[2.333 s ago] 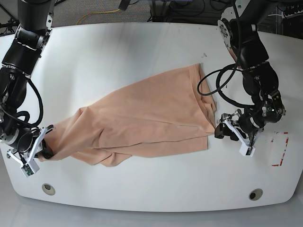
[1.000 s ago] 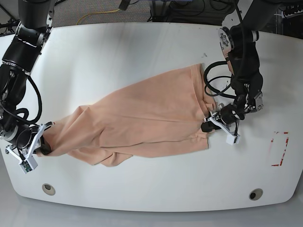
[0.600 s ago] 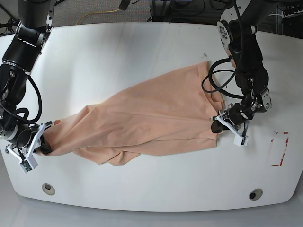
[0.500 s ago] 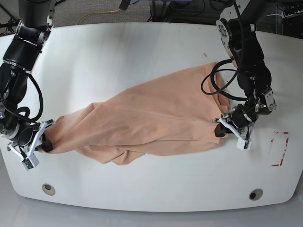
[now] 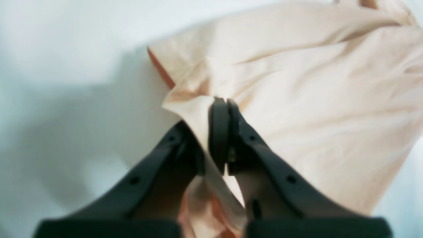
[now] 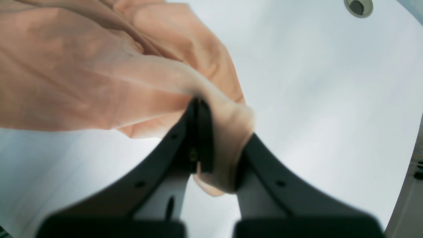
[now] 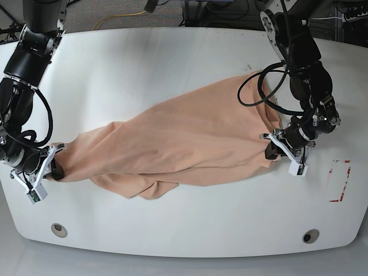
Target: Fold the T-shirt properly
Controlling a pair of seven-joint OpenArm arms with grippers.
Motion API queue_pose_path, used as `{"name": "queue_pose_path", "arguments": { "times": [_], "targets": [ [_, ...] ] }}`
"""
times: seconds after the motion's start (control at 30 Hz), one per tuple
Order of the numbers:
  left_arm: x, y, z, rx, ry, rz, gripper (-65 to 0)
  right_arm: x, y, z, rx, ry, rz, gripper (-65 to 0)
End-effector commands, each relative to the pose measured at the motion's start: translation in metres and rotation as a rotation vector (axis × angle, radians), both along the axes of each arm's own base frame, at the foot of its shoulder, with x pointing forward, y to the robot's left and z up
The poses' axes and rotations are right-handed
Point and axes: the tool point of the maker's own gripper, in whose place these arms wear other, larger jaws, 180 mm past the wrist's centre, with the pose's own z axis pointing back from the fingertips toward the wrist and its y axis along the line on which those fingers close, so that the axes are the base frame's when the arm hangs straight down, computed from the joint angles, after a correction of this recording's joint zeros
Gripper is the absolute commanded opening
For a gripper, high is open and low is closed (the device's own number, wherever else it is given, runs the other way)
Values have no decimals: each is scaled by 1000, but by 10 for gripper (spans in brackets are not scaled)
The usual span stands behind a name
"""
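The peach T-shirt (image 7: 184,138) lies stretched in a long diagonal band across the white table (image 7: 144,63), bunched along its lower edge. My left gripper (image 7: 271,154), on the right in the base view, is shut on the shirt's right end. The left wrist view shows the fingers of that gripper (image 5: 224,105) pressed together on a fold of the T-shirt (image 5: 314,99). My right gripper (image 7: 54,169) holds the shirt's left end. In the right wrist view this gripper (image 6: 200,102) is shut, with the T-shirt (image 6: 66,82) wrapped over one finger.
Two round holes (image 7: 58,229) (image 7: 311,236) sit near the table's front edge. Red tape marks (image 7: 339,181) are on the table to the right of the left arm. A black cable loop (image 7: 259,95) hangs from that arm over the shirt's upper right corner.
The left gripper has moved right with the shirt's end, dragging the cloth and stretching it out. The right gripper has held its end and shifted only slightly.
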Motion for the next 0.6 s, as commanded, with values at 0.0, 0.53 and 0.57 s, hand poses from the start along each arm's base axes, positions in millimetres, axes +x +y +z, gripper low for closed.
{"name": "queue_pose_path", "arguments": {
  "times": [0.0,0.53,0.57],
  "targets": [
    [7,1,14,3,-34,-7,-531,7,-5,23,-6,-67,-2,-650],
    [2,9,-6,43,36,4,-453,7,-5,24,-5,-70,-2,-650],
    [3,11,-6,54,37,6,-453,7,-5,24,-5,-70,-2,-650]
  ]
}}
